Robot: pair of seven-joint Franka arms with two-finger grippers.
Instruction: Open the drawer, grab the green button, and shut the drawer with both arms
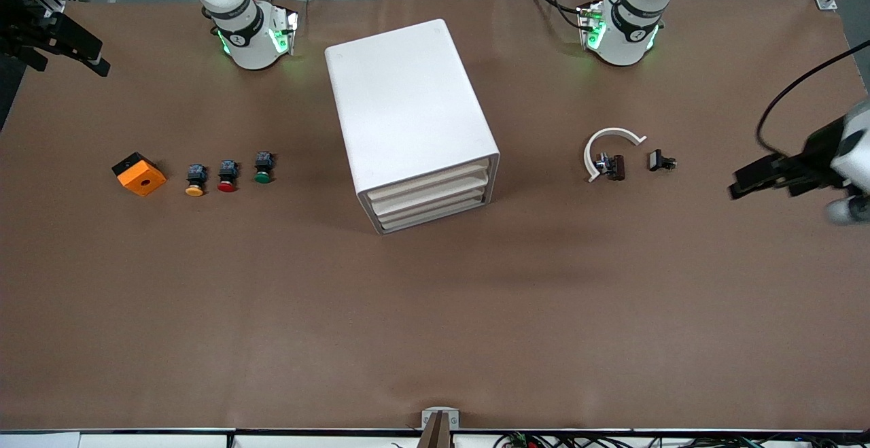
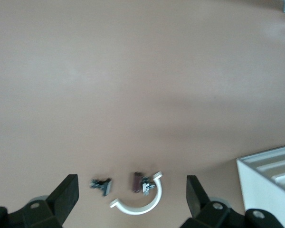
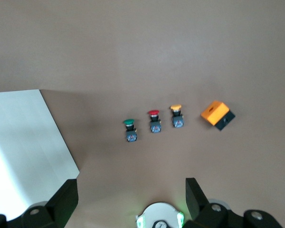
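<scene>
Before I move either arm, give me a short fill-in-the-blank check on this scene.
1. All three drawers of the white cabinet are ____.
2. The green button stands on the ____, not in the drawer.
3. In the row of buttons, the red button stands between the green one and the ____ one.
4. The left gripper and the right gripper are both ____.

Missing words: shut; table; yellow; open

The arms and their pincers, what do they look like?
Both arms are glossy white with black joint rings; the right arm and left arm glow green at their bases, with black cables trailing. The left pincer and right pincer have wedge-shaped matte black fingers on grey screw mounts.
</scene>
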